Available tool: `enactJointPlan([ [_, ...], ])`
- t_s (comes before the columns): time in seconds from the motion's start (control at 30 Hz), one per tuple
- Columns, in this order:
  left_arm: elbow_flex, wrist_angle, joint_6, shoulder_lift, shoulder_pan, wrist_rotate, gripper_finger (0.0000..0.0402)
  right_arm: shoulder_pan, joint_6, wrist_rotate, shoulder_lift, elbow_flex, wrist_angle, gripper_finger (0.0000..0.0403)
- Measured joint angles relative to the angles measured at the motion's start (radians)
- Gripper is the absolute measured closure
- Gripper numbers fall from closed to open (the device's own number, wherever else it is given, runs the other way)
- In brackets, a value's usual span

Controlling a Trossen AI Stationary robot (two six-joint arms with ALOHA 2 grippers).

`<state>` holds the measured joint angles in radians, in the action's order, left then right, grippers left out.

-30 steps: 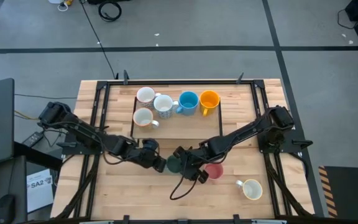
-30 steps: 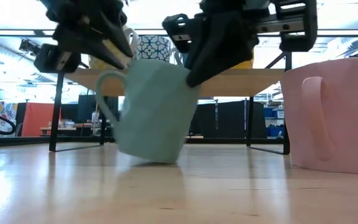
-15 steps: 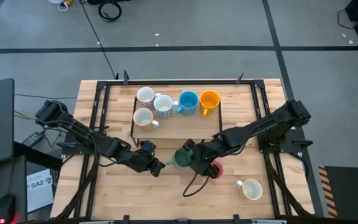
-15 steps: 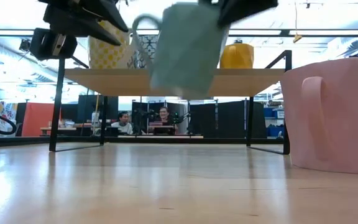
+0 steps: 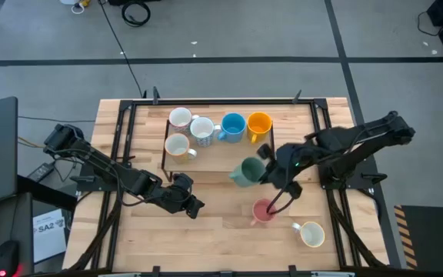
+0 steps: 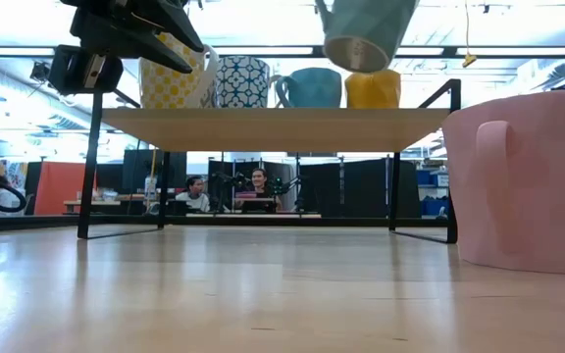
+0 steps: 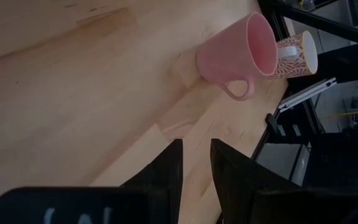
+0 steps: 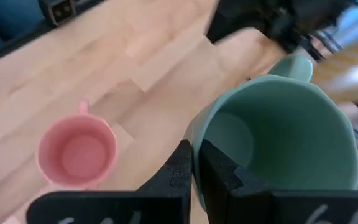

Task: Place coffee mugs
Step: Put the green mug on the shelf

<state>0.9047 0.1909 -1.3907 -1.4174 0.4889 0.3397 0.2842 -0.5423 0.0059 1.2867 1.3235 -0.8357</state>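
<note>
From above, the right gripper (image 5: pixel 264 171) sits right of the frame's centre, pinched onto the rim of the green mug (image 5: pixel 247 172), which hangs over the shelf's (image 5: pixel 214 160) front edge below the blue mug (image 5: pixel 233 127) and orange mug (image 5: pixel 259 124); the left gripper (image 5: pixel 193 206), lower left of centre, holds nothing. At table level the green mug (image 6: pixel 366 33) hangs at the top of the frame above the shelf (image 6: pixel 273 128), with the pink mug (image 6: pixel 528 181) large at the right edge. The left wrist view shows its fingers (image 7: pixel 166 171) nearly closed on nothing, the pink mug (image 7: pixel 236 55) upper right, and the right wrist view shows fingers (image 8: pixel 182 163) clamped on the green mug's (image 8: pixel 278 130) rim.
</note>
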Motion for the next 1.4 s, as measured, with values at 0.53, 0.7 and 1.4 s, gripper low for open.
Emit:
enactJointPlan([
  [0.53,0.000,-0.001,-0.001,0.000,-0.001,0.000,0.0315,-0.194,0.000,-0.045,-0.044,0.000,-0.197,0.0380],
  [0.7,0.000,-0.002,-0.001,0.000,-0.001,0.000,0.0315,-0.213,0.000,-0.036,-0.012,0.000,-0.223,0.0379],
  [1.4,0.000,-0.006,-0.001,-0.001,0.000,0.000,0.0315,-0.229,0.000,-0.025,0.002,0.002,-0.234,0.0358],
])
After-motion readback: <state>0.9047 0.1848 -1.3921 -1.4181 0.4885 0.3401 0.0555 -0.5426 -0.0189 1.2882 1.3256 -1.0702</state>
